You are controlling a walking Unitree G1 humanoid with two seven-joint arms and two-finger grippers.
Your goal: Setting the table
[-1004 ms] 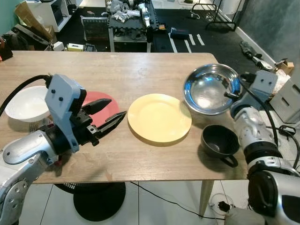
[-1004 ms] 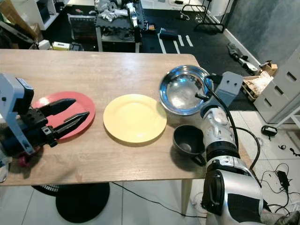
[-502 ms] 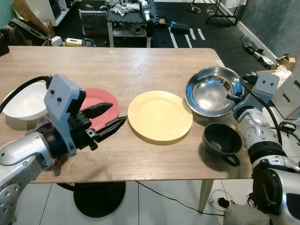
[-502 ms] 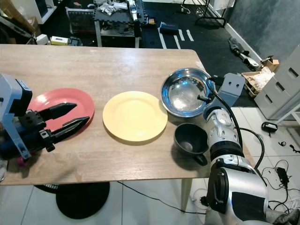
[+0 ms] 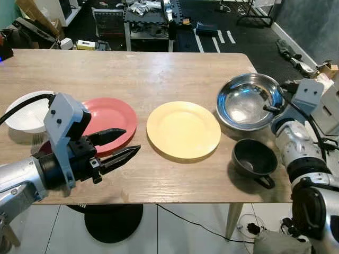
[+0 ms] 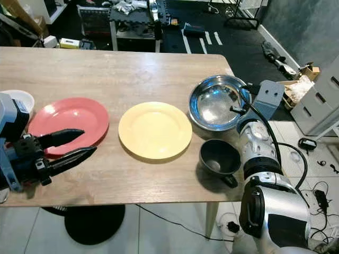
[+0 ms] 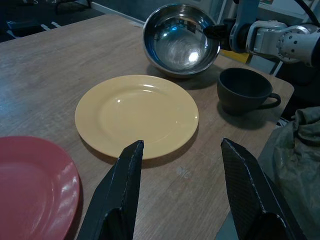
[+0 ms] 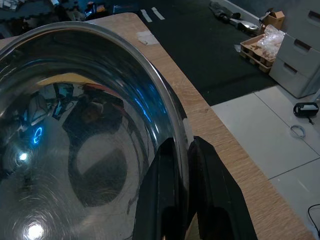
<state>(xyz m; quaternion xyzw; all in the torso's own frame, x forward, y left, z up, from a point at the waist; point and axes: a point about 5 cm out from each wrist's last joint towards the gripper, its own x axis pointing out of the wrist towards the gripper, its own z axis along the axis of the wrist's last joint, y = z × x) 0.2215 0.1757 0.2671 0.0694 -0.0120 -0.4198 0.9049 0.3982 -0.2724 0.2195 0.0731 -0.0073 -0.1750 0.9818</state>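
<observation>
On the wooden table [image 5: 159,69] lie a red plate [image 5: 110,116], a yellow plate [image 5: 183,130] in the middle, a steel bowl [image 5: 248,100] at the right, a dark cup [image 5: 254,157] in front of the bowl, and a white bowl [image 5: 26,111] at the left edge. My left gripper [image 5: 123,143] hovers open over the table's front, its fingertips at the red plate's near rim and pointing toward the yellow plate [image 7: 136,115]. My right gripper [image 8: 184,150] is shut on the steel bowl's rim [image 8: 165,100] at its right side.
A fork [image 5: 36,139] lies by the white bowl. Beyond the table's far edge stand a black cart [image 5: 148,21] and clutter on a dark floor. A white drawer unit [image 6: 323,100] stands to the right. Bare wood spans the table's far half.
The camera has shifted. My left gripper has drawn back toward the front edge and lower, off the red plate. The right gripper still pinches the steel bowl's rim.
</observation>
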